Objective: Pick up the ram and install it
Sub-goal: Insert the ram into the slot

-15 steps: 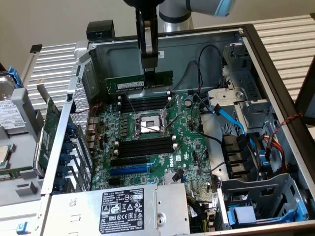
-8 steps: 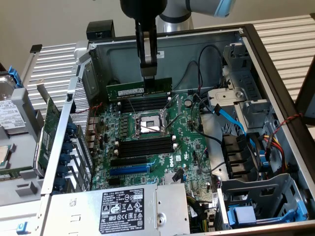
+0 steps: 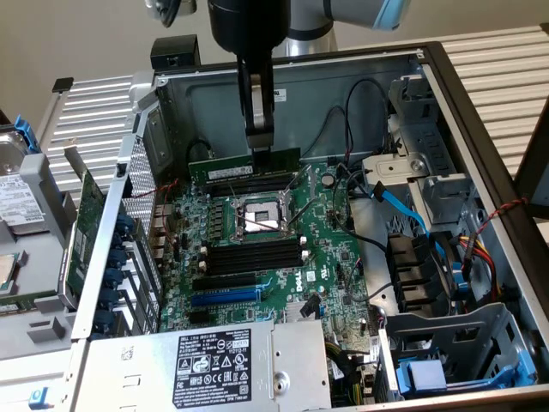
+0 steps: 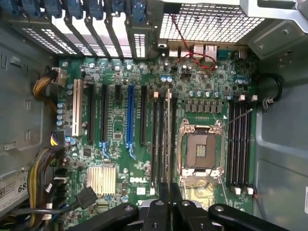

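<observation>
the ram [image 3: 225, 163] stood on its long edge over the bank of black memory slots [image 3: 257, 184], on the near side of the cpu socket [image 3: 257, 216] in the exterior view. its lower edge was still well above one slot. in the wrist view it ran edge-on along that slot's line. the gripper [image 3: 260, 146] was clamped across the stick's upper edge near its middle. the pick-up looked done and the install seemed to be the step in hand. seating it would call for the edge kept parallel to the slot, and a straight push down with no sideways drift, the neighbouring slots lying just beside. the arm [image 3: 253, 34] hung vertically over the open case [image 3: 480, 129], fingers pointing at the motherboard [image 3: 330, 257].
</observation>
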Available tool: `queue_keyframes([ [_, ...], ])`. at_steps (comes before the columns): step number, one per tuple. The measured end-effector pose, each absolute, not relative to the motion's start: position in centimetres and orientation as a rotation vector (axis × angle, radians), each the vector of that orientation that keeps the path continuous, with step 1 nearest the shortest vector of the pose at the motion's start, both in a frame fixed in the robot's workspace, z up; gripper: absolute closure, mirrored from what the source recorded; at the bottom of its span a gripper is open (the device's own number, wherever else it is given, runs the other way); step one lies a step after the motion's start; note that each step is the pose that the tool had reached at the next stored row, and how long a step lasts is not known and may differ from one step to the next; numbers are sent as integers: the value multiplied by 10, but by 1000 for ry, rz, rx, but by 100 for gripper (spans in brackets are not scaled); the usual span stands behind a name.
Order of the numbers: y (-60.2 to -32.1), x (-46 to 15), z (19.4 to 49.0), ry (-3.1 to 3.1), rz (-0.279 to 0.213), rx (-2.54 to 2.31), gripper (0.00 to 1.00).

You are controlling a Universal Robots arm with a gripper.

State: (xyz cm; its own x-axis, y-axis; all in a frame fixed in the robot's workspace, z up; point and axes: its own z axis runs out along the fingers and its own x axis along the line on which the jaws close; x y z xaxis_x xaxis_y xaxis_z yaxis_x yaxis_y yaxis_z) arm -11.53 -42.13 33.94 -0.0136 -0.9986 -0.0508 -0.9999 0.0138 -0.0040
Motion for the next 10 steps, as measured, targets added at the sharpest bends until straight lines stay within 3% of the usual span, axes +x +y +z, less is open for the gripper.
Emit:
queue_keyframes([
  [10, -423, -115, 324, 2212, 46, -2178, 88],
])
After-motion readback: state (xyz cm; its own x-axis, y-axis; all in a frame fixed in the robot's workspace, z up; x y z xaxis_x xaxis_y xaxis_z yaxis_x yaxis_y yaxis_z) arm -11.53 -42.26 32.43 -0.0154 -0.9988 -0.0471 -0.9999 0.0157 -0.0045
